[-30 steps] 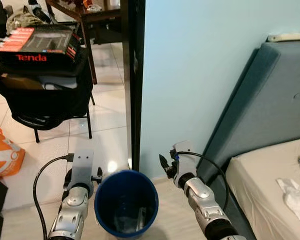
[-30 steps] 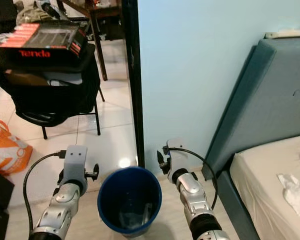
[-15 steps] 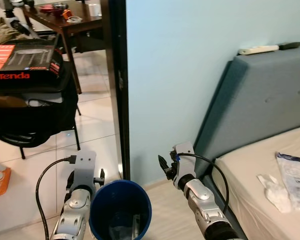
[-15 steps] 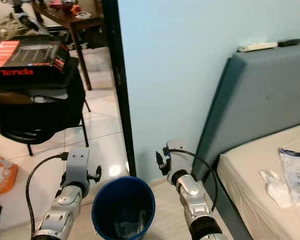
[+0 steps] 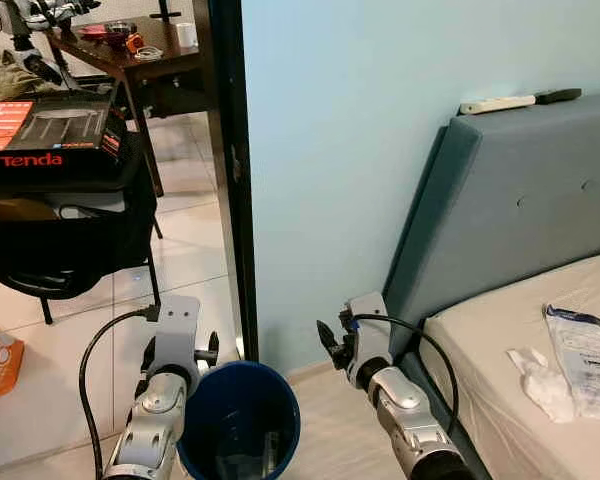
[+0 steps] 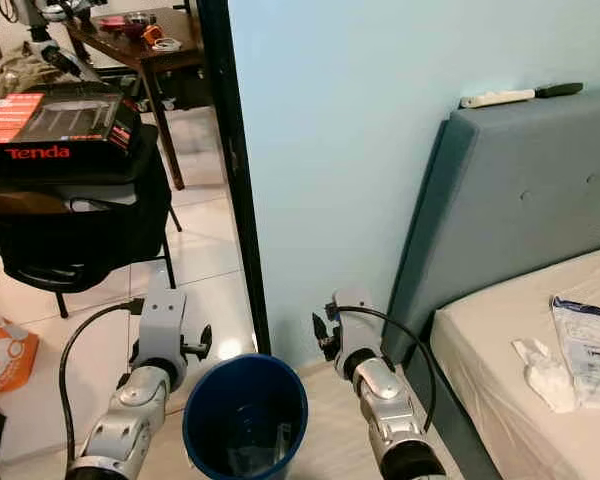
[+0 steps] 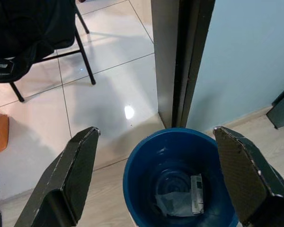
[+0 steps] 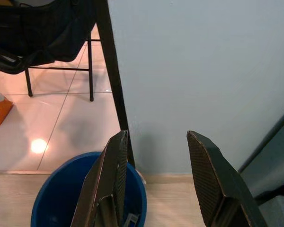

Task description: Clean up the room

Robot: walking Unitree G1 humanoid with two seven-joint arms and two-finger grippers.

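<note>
The blue bin (image 5: pixel 238 428) (some litter at its bottom) stands on the floor by the door frame (image 5: pixel 231 170), between the left gripper (image 7: pixel 156 177), fingers spread wide beside its left rim, and the right gripper (image 8: pixel 156 182), fingers apart, to its right.

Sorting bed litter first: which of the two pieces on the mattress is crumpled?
The white tissue nearer the mattress edge is crumpled; the printed plastic packet beside it lies flat.

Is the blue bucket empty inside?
No, the blue bucket has crumpled wrappers lying at its bottom.
</note>
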